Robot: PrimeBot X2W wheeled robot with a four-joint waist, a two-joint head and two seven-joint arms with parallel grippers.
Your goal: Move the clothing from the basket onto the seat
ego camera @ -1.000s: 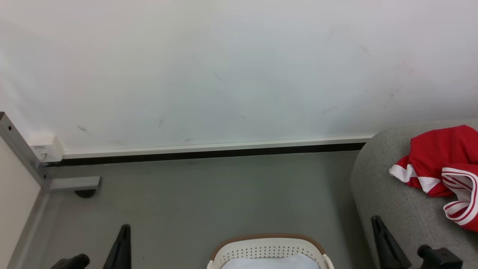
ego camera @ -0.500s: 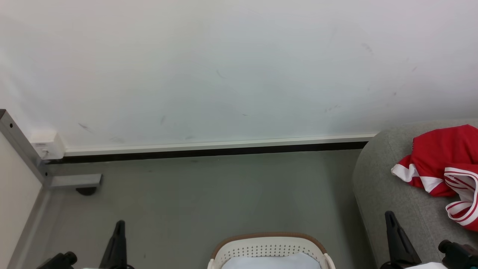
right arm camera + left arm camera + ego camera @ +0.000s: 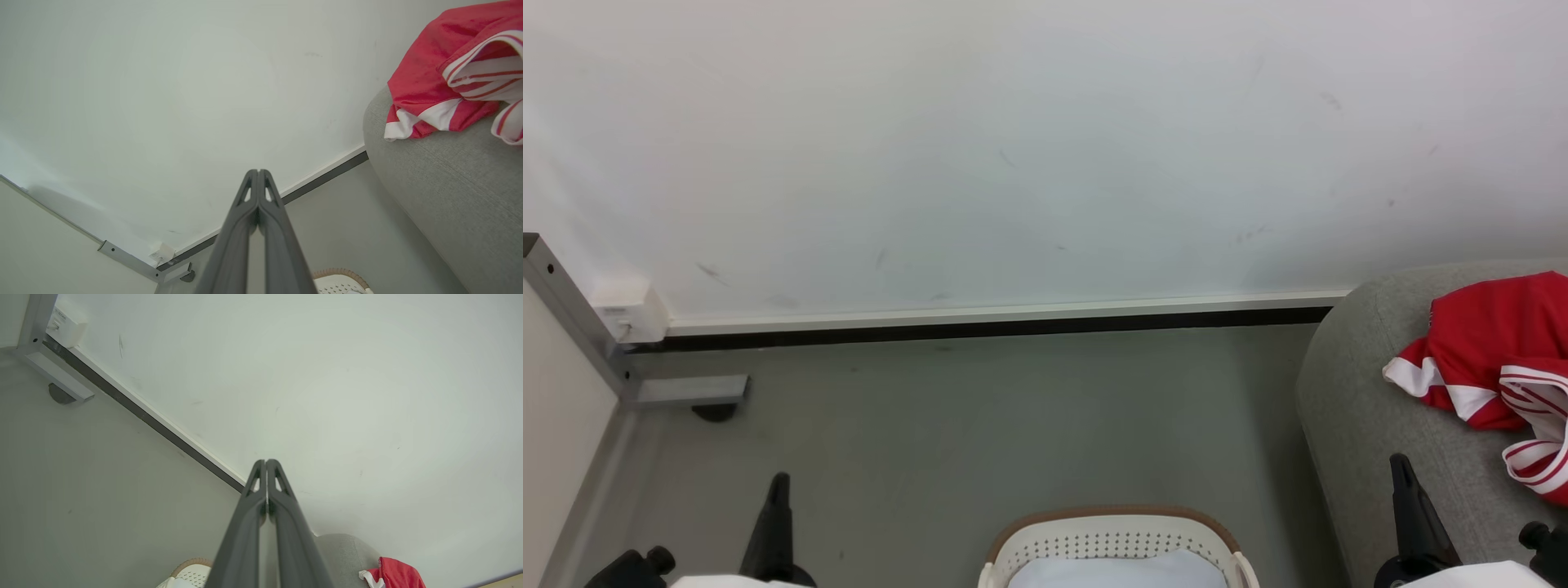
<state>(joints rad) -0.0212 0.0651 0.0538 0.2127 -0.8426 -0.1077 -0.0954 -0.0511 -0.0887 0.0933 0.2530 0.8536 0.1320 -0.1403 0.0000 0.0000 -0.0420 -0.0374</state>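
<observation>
L pincer [image 3: 266, 462]: fingers pressed together, nothing btwn. R pincer [image 3: 258, 171]: same, empty. Red/white clothing [image 3: 1490, 351] lies crumpled on seat [image 3: 1372, 425], far R. Basket [image 3: 1111, 516] on floor [image 3: 980, 425], bottom centre, near seat.

The basket [image 3: 1115, 535] is sitting on the floor [image 3: 1013, 425], near and central, with the wall [image 3: 1013, 163] running far behind. The seat [image 3: 1364, 408] is standing to its right, clothing [image 3: 1478, 351] lying on it. The left gripper [image 3: 779, 488] is hanging left of the basket, the right gripper [image 3: 1401, 469] near the seat's left side.
</observation>
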